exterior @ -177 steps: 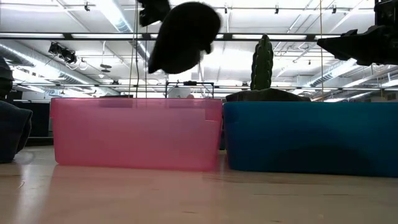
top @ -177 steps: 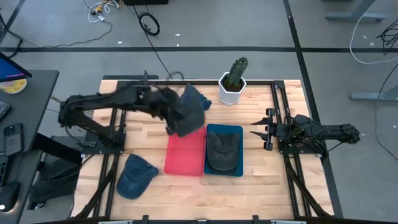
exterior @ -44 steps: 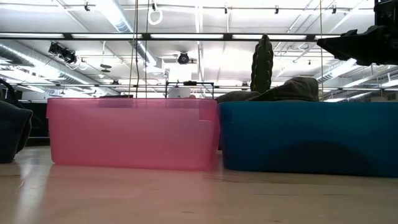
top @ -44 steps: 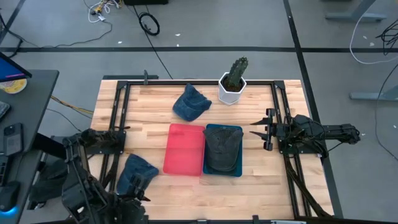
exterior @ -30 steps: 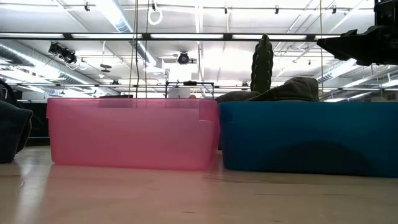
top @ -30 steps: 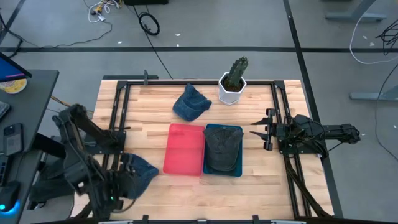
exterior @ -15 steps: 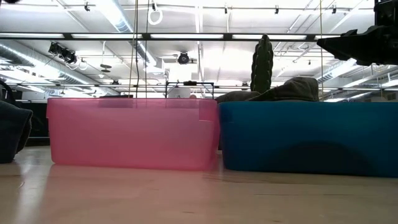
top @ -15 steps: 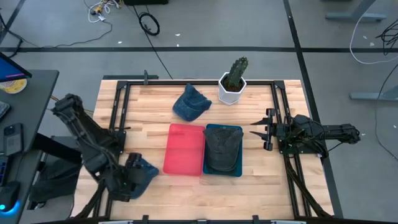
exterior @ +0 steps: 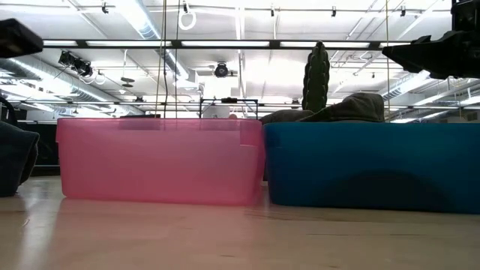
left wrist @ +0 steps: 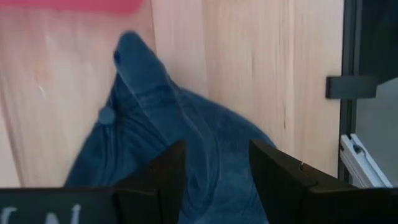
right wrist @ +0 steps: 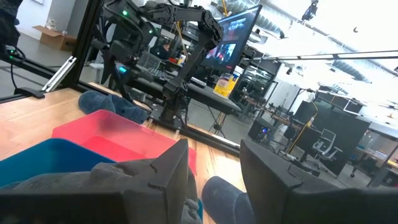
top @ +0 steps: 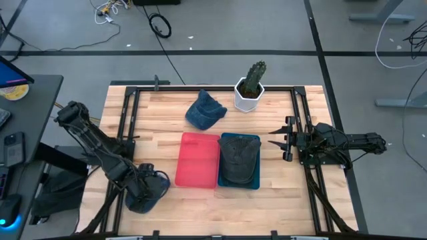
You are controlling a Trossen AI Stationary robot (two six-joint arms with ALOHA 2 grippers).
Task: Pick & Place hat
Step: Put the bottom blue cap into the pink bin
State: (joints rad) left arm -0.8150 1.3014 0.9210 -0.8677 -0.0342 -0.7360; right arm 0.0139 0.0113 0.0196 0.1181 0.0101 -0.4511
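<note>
A blue denim hat lies on the table at the near left; it also shows in the left wrist view and at the low view's left edge. My left gripper hangs open above it, its fingers standing apart over the crown. A second blue hat lies at the far middle. A dark grey hat lies in the blue bin. The red bin stands beside it. My right gripper waits open at the right, clear of everything.
A cactus in a white pot stands at the far edge beside the second hat. Black frame rails run along the table's left and right sides. Bare wood lies near the front edge, before the bins.
My left arm has swung back from over the table's middle, and its gripper has gone toward the table's near left until it hangs over the near-left blue hat. The hat has not moved. My right arm has kept still.
</note>
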